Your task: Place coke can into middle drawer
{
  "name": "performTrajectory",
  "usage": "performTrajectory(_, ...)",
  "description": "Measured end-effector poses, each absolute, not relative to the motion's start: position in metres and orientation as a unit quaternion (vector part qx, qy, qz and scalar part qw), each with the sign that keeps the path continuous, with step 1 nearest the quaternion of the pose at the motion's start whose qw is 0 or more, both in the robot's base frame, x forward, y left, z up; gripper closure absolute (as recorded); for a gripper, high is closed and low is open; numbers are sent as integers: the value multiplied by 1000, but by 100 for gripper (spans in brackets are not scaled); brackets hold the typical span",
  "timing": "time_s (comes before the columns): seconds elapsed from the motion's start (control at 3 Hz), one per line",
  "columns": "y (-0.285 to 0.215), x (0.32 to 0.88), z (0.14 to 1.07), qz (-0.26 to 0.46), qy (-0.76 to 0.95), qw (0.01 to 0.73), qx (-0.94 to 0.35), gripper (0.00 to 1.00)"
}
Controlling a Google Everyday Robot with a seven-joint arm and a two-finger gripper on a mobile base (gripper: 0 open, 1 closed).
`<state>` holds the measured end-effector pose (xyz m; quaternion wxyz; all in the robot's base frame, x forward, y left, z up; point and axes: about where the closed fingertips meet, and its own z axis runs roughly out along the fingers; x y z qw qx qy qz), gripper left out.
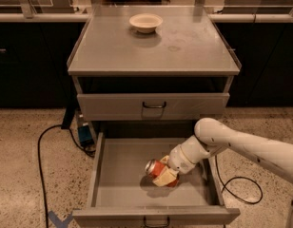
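The coke can (154, 166) is red with a silver top, tilted on its side with the top pointing left. My gripper (164, 172) is shut on the coke can and holds it low inside the open middle drawer (115, 184), just above or on the drawer floor, right of its middle. One cream finger (165, 177) crosses the can's lower side. My white arm (241, 146) comes in from the right over the drawer's right wall.
The upper drawer front (153, 106) is closed. A cream bowl (145, 23) sits at the back of the cabinet top (184, 46). Black cables (44, 146) and a blue box (84, 134) lie on the floor to the left; a cable (241, 189) loops at the right.
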<state>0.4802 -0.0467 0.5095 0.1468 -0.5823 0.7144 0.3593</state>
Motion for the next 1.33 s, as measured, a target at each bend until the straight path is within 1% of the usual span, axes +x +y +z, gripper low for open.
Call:
performTrajectory(0.67, -45, 479, 500, 355, 720, 145, -579, 100)
performTrajectory(1.33, -24, 514, 440, 310, 757, 146, -557, 100)
